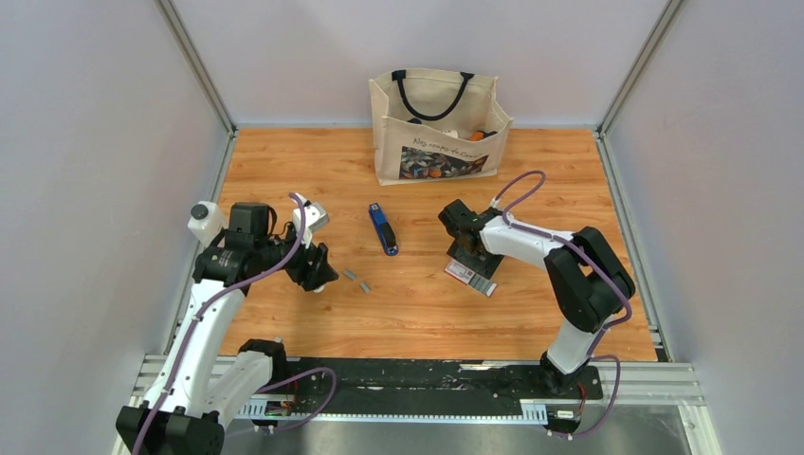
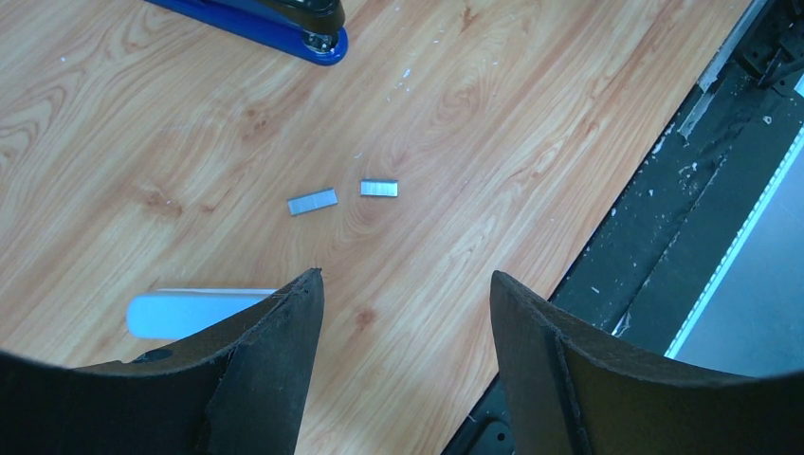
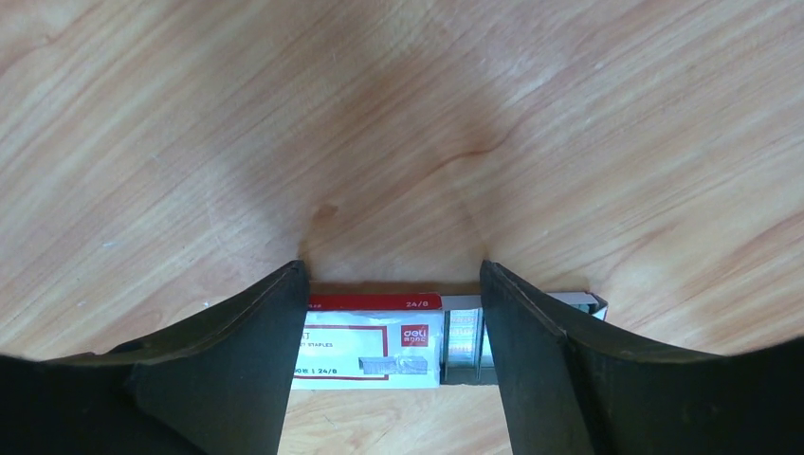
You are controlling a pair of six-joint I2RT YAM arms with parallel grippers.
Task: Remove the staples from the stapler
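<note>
Left of centre in the overhead view, the left gripper (image 1: 319, 275) hangs well above the table (image 1: 531, 190), fingers wide and empty. Just to its right the staples (image 1: 357, 280) lie loose on the wood as two short strips. The stapler (image 1: 383, 229) rests apart at centre. Further right, the right gripper (image 1: 471, 258) hovers wide over a staple box (image 3: 370, 341), gripping nothing. The unloading looks done. I can't tell whether any staples remain inside.

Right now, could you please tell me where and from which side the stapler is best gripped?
Probably mid-length on the stapler, from straight above, closing across its narrow width: it lies flat on the table, a slim bar with both long sides clear.
</note>
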